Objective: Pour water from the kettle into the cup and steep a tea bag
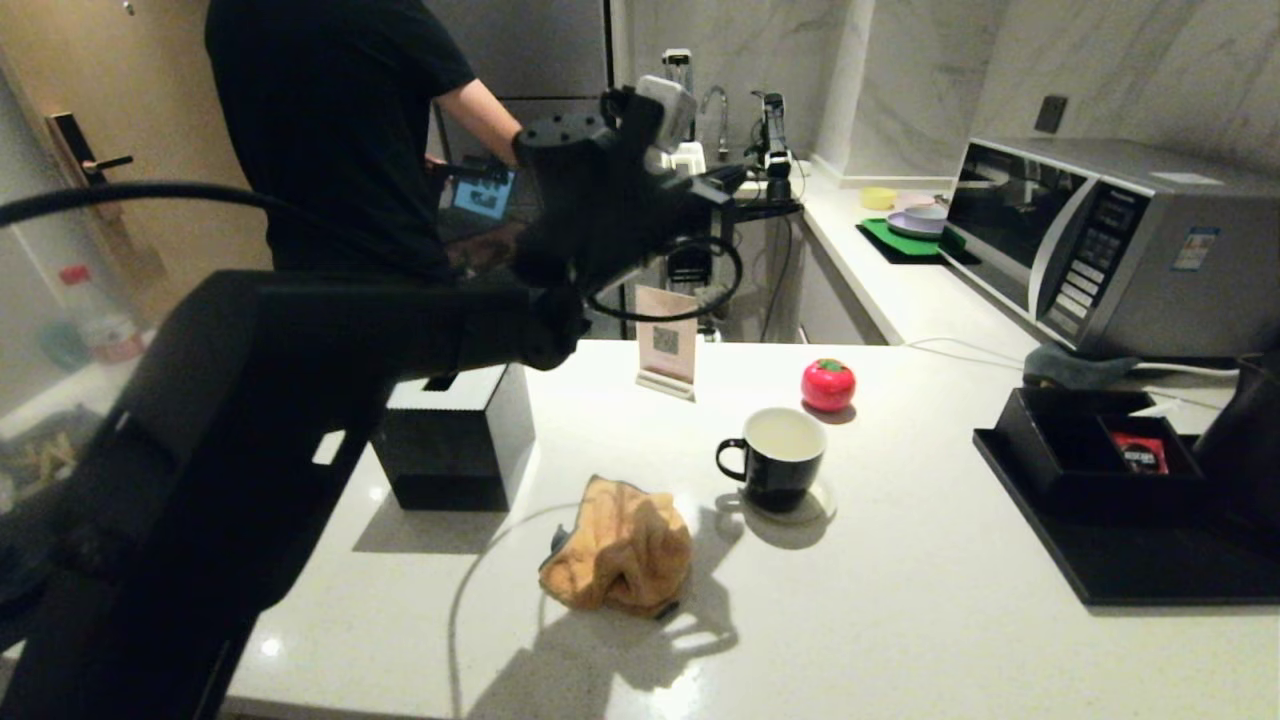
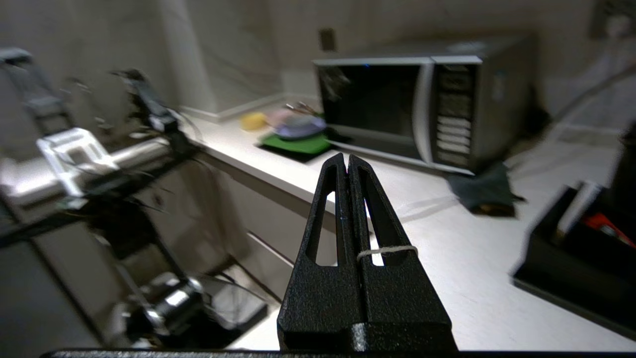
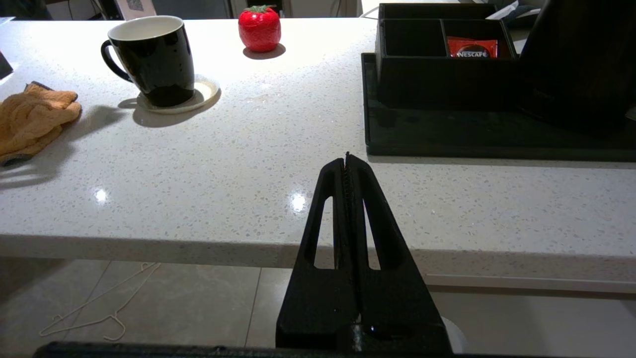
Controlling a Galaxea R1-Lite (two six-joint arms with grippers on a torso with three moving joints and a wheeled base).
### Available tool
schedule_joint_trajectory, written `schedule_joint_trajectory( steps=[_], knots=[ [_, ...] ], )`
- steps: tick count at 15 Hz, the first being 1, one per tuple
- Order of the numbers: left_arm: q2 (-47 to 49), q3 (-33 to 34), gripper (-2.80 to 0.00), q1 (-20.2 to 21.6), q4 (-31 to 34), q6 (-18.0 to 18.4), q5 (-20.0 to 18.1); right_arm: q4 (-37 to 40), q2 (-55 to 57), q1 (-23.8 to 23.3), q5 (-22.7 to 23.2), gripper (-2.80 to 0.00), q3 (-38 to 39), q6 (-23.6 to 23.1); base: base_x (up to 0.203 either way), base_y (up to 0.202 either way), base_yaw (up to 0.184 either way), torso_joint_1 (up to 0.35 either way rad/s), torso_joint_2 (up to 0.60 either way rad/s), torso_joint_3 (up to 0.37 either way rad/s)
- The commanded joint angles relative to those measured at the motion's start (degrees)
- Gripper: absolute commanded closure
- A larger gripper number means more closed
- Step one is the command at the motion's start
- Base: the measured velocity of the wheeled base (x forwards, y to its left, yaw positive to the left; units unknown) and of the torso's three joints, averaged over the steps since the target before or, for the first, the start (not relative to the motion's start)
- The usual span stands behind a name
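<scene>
The cup point(image 1: 775, 455), a black mug with a white inside, stands on a pale coaster at the middle of the white counter; it also shows in the right wrist view point(image 3: 149, 59). The black kettle point(image 1: 1245, 440) sits at the far right on a black tray, cut off by the picture's edge. The tea bag is in the compartment box on the tray. My left arm point(image 1: 600, 200) is raised high above the counter's back middle part, well away from the cup, and my left gripper point(image 2: 346, 158) is shut on nothing. My right gripper point(image 3: 347, 158) hangs shut and empty before the counter's front edge.
An orange cloth point(image 1: 620, 545), a black tissue box point(image 1: 455, 440), a card stand point(image 1: 667, 345) and a red tomato-shaped object point(image 1: 828, 385) surround the cup. A compartment box point(image 1: 1060, 440) holding a red sachet point(image 1: 1140, 452) sits on the tray point(image 1: 1150, 570). A microwave point(image 1: 1100, 240) stands behind. A person point(image 1: 340, 130) stands behind the counter.
</scene>
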Motion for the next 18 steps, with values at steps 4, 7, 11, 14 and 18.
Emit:
schedule_joint_trajectory(
  steps=[4, 7, 11, 14, 18],
  knots=[
    [-6.11, 0.0, 0.0, 7.67, 0.02, -0.16, -0.36, 0.0, 0.07, 0.08, -0.01, 0.0, 0.01, 0.0, 0.0, 0.0, 0.0, 0.0, 0.0, 0.0],
    [-8.07, 0.0, 0.0, 12.17, -0.36, -2.37, -0.2, 0.0, 0.07, -0.01, -0.01, 0.0, 0.01, 0.0, 0.0, 0.0, 0.0, 0.0, 0.0, 0.0],
    [-9.13, 0.04, 0.0, 16.29, 0.01, -2.67, -0.12, 0.0, 0.07, 0.05, -0.01, 0.0, 0.01, 0.0, 0.0, 0.0, 0.0, 0.0, 0.0, 0.0],
    [-11.67, 3.91, 0.0, 18.0, 1.38, -2.67, 0.01, 0.0, 0.07, 0.04, -0.01, 0.0, 0.01, 0.0, 0.0, 0.0, 0.0, 0.0, 0.0, 0.0],
    [-19.48, 19.71, 0.0, 20.85, 3.1, -2.48, 0.08, 0.0, 0.07, 0.04, -0.01, 0.0, 0.01, 0.0, 0.0, 0.0, 0.0, 0.0, 0.0, 0.0]
  ],
)
